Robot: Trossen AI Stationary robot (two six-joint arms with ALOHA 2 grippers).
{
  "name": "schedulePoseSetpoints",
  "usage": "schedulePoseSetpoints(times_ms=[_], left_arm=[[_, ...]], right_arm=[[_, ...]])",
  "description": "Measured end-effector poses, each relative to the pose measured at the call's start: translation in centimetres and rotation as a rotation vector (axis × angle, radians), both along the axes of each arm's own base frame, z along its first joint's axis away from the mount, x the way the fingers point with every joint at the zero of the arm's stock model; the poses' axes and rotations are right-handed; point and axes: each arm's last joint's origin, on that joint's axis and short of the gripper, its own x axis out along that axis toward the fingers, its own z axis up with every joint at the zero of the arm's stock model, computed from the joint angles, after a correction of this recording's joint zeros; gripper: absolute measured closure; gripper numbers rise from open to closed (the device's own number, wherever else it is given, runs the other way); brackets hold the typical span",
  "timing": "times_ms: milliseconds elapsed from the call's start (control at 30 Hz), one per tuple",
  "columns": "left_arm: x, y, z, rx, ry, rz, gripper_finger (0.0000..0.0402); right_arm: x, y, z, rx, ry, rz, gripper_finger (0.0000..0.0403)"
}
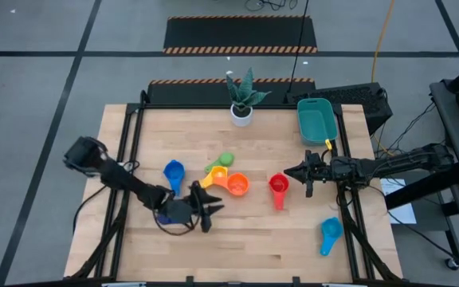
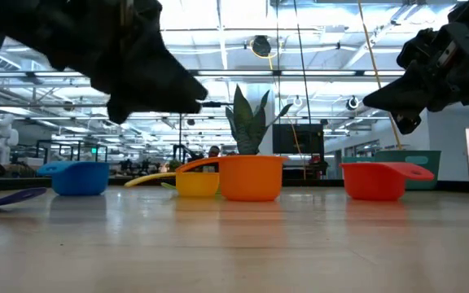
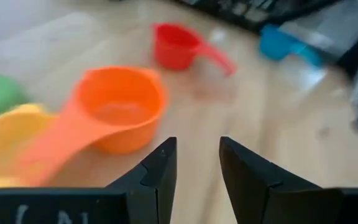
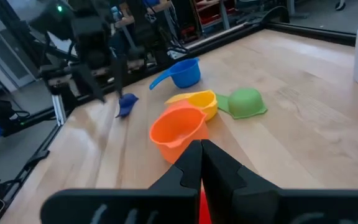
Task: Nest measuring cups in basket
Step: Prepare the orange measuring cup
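Several measuring cups lie on the wooden table: blue (image 1: 174, 171), green (image 1: 224, 162), yellow (image 1: 216, 177), orange (image 1: 237, 185), red (image 1: 278, 186) and light blue (image 1: 330, 231). A dark blue one (image 1: 164, 217) sits under my left wrist. The teal basket (image 1: 317, 119) stands by the far right corner. My left gripper (image 1: 213, 209) (image 3: 197, 149) hovers open just near-left of the orange cup (image 3: 123, 112). My right gripper (image 1: 288, 171) (image 4: 201, 146) is shut and hangs just above and to the right of the red cup (image 2: 381, 179), touching nothing.
A white pot with a plant (image 1: 241, 100) stands at the far edge, left of the basket. Bare wood lies along the near edge and between the red cup and the basket. Dark equipment (image 1: 357, 100) sits beyond the far right corner.
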Motion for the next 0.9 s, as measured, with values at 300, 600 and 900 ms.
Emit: schedulePoseSetpoints(times_ms=[300, 600, 900], left_arm=[[-0.2, 2.1, -0.8, 0.085, 0.220, -0.089, 0.0277], [0.5, 3.5, -5.4, 0.111, 0.406, -0.069, 0.0277], [1.3, 6.3, -5.9, 0.222, 0.439, 0.024, 0.0277]], right_arm=[[0.0, 0.0, 0.0, 0.000, 0.002, -0.001, 0.0403], [0.0, 0.0, 0.0, -0.001, 0.003, -0.003, 0.0403], [0.0, 0.0, 0.0, -0.001, 0.002, -0.008, 0.0403]])
